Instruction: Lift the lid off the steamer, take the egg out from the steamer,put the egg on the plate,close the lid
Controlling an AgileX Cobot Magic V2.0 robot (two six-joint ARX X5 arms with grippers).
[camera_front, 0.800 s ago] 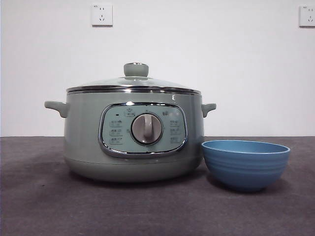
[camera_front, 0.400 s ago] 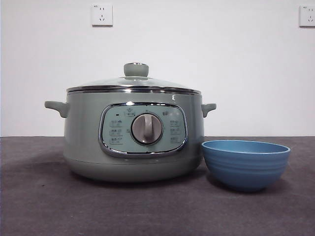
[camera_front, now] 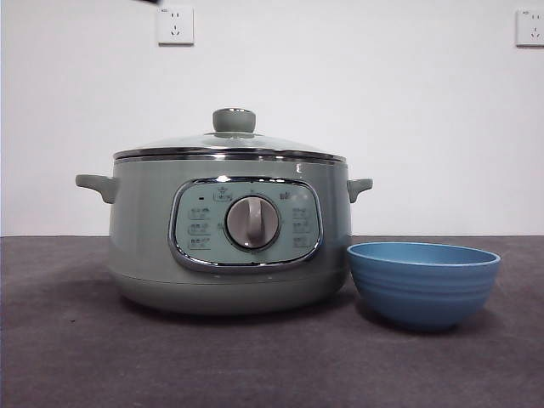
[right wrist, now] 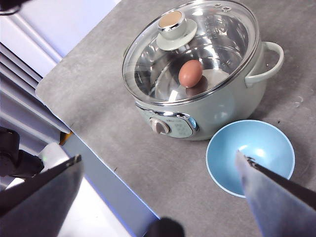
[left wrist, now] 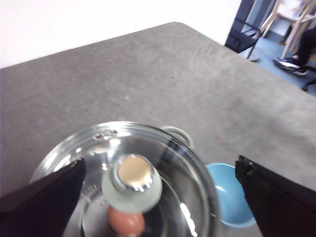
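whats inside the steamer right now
Through the closed glass lid, one brown egg sits on the steamer's shiny metal floor. The knob hides a patch of the interior.

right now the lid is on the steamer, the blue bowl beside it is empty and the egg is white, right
Not quite: the egg is brown, not white, as the right wrist view shows through the glass. The rest holds: the lid sits on the steamer, and the blue bowl beside it is empty.
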